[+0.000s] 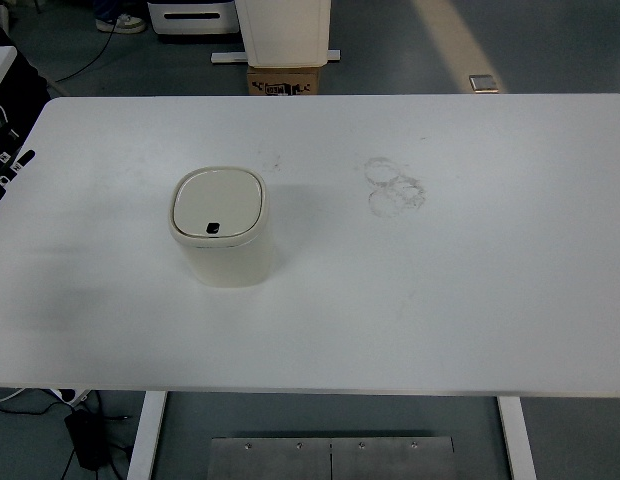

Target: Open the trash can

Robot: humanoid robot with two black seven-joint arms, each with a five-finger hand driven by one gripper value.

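Note:
A small cream trash can (222, 227) stands upright on the white table (440, 290), left of centre. Its flat lid (217, 203) is closed, with a small dark button (213, 228) at the lid's near edge. Part of one robot hand is in view at the left edge.
Faint ring stains (395, 186) mark the table to the right of the can. Beyond the far edge stand a cardboard box (286, 80) and white furniture (284, 30). Cables and dark equipment (5, 130) lie off the left edge. A person's shoe (121, 23) shows at the far left.

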